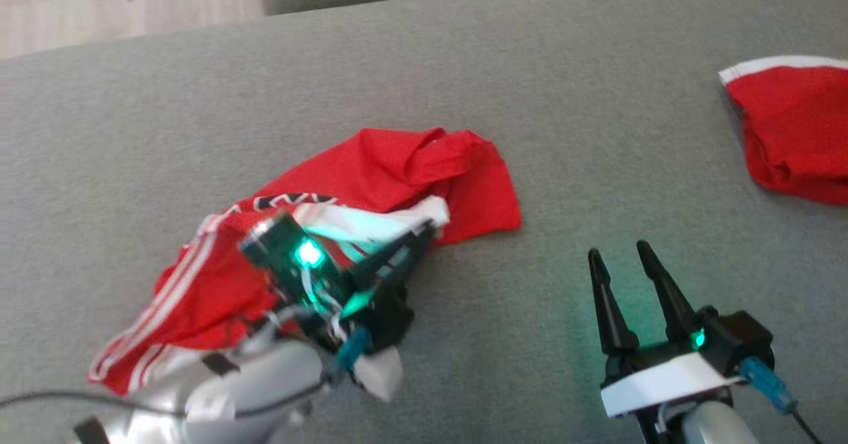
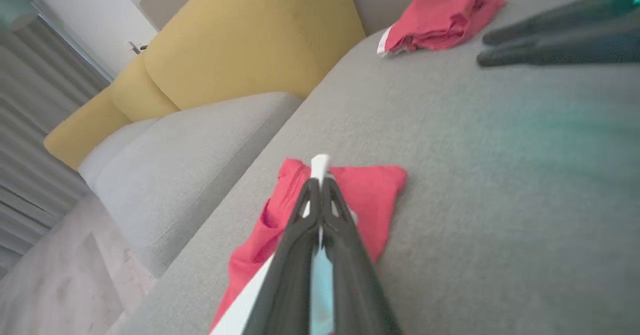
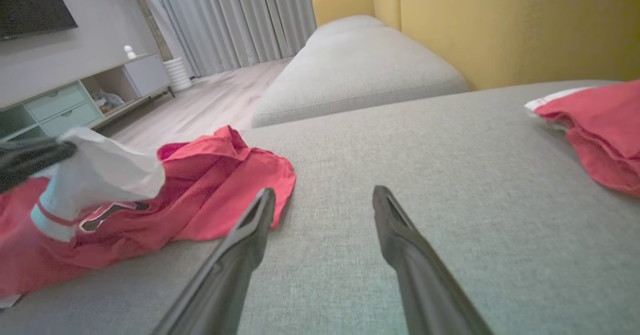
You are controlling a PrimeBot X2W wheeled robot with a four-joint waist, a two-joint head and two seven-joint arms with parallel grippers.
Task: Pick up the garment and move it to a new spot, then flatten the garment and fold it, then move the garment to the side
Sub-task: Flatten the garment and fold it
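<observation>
Grey woven upholstery [image 1: 596,86] forms the broad seat on which everything lies. The garment [image 1: 397,172], a red shirt with white stripes, sits crumpled on the left part of the seat. The left gripper [image 2: 320,184] is clenched on a fold of its white trim [image 2: 320,162], which the right wrist view shows raised above the red cloth. The right gripper [image 1: 619,252] hangs released, fingers spread over bare seat, to the right of the garment and apart from it. A second red piece of clothing [image 1: 795,132] lies well apart at the far right. The wrist views add the room: a yellow backrest [image 3: 500,25], a lower grey cushion [image 3: 360,70], pale wooden floor [image 3: 200,105], grey curtains [image 3: 235,15] and a low cabinet [image 3: 75,105] beneath a dark screen [image 3: 30,0].
</observation>
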